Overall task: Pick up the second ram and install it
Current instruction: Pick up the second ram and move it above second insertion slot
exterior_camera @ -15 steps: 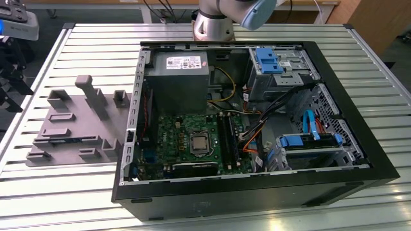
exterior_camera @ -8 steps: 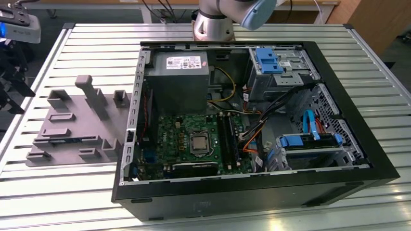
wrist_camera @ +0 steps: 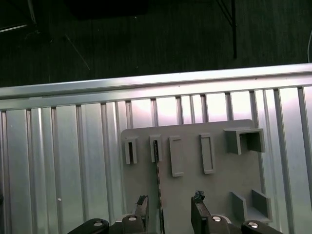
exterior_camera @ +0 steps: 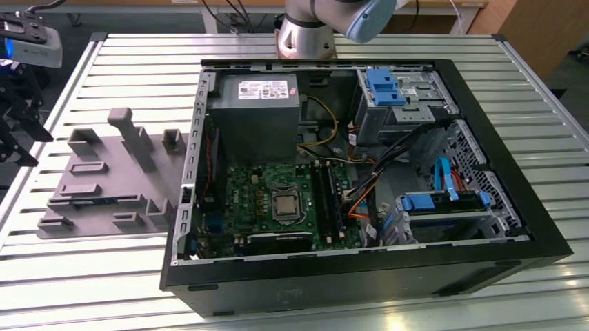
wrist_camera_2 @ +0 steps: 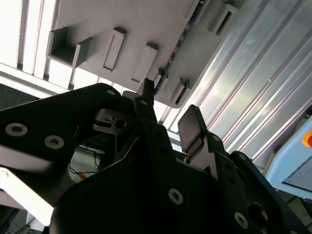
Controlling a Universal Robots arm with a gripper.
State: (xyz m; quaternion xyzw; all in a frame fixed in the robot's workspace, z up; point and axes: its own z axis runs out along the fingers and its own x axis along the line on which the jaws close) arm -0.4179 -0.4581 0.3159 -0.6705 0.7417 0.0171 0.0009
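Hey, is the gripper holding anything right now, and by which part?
Nothing is held. The gripper is open above the grey holder, where the second ram stands on edge, ungripped.

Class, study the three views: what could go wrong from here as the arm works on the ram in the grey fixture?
1. The ram sits edge-on, off-centre between the fingers of the open end effector; closing may tip it.
2. Raised blocks on the fixture stand close; the fingers could clip one.
3. Orange cables lie beside the slots in the case and may snag.
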